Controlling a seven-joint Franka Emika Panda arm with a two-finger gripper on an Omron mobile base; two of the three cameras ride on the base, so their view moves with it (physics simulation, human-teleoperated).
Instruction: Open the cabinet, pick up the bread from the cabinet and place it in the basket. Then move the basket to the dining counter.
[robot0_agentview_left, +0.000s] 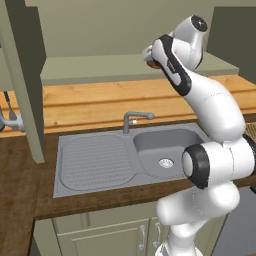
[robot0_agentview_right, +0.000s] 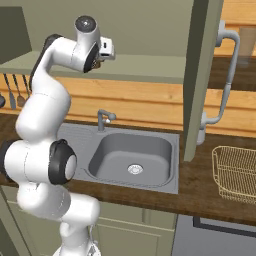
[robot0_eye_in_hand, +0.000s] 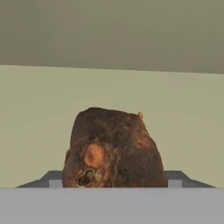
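Inside the open cabinet (robot0_agentview_left: 125, 70), on its plain green shelf, your gripper (robot0_agentview_right: 102, 55) is right up against the bread (robot0_eye_in_hand: 113, 151), so you are at the pick-up step, with the basket (robot0_agentview_right: 235, 172) waiting on the worktop well off to the right of the sink (robot0_agentview_right: 130, 160). From the hand view the grey fingertips (robot0_eye_in_hand: 52, 177) sit spread on either side of the lump, low at its base; whether they touch it yet, I cannot tell. The bread stands roughly upright, slightly wider than tall, its knobbly face toward you. Next you likely need to close squarely across its width, then lift clear of the shelf.
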